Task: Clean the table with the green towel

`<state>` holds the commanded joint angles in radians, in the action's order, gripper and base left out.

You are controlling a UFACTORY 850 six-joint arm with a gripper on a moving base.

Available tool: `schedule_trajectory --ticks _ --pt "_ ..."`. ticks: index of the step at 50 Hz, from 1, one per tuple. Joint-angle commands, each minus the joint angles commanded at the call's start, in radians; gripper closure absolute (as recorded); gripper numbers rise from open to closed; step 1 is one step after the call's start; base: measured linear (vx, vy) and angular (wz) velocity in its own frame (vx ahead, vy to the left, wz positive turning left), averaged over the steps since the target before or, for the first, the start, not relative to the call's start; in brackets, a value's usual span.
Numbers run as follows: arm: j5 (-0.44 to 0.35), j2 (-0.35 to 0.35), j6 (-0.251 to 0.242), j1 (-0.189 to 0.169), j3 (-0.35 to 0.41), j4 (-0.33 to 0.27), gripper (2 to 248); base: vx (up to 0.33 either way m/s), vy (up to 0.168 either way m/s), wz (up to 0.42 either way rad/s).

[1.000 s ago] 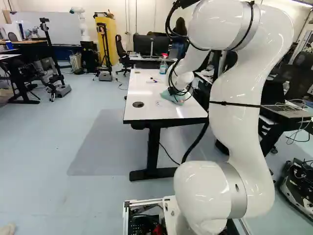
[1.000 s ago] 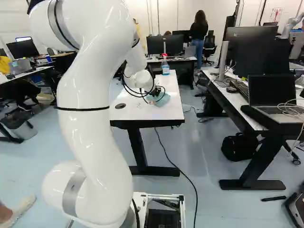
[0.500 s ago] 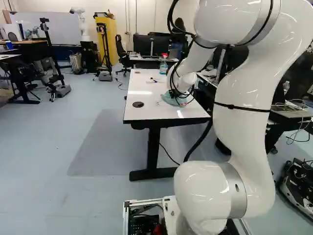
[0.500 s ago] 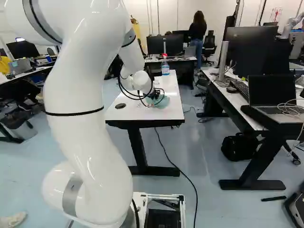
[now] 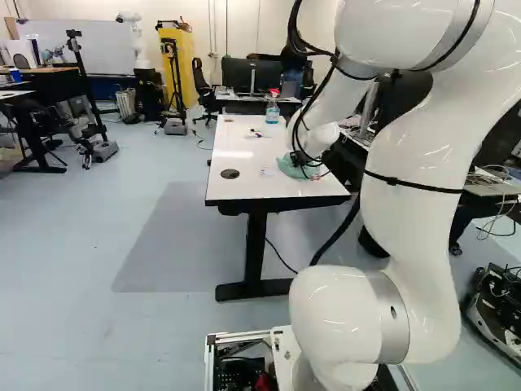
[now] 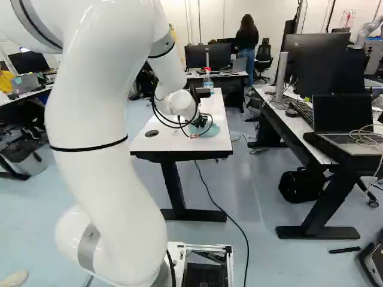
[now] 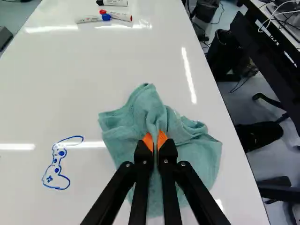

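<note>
Gripper (image 6: 199, 121) grasps towel: in wrist view, fingers of gripper (image 7: 155, 141) close from two sides on a bunched fold, orange pads (image 7: 147, 141) touching cloth. Towel (image 7: 190, 157) lies on table (image 7: 56, 105), spread and creased around the pinch, near the long edge facing the desk. Arm (image 6: 108, 173) reaches over table from base. Blue drawing (image 7: 57, 164), a closed outline with small marks inside, is on tabletop beside towel, not touching it. Ahead of gripper, well apart from towel: three markers (image 7: 118, 16), lying down, grouped. Bottle (image 5: 272, 112) stands upright at far end of table. Round dark disc (image 5: 230, 173) sits in tabletop near the other long edge. Desk (image 6: 299, 128) alongside holds open laptop (image 6: 343, 119) and monitor (image 6: 316, 63)
</note>
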<state>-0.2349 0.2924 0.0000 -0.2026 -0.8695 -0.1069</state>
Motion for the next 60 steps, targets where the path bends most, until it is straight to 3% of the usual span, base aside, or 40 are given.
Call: schedule_trajectory --ticks 8,27,60 --pt "0.000 0.015 0.000 -0.022 -0.018 0.000 220 0.000 0.000 0.000" --pt "0.013 -0.001 0.000 -0.022 -0.016 0.000 220 0.000 0.000 0.000" --pt "0.190 -0.095 0.000 -0.016 0.008 0.000 220 0.000 0.000 0.000"
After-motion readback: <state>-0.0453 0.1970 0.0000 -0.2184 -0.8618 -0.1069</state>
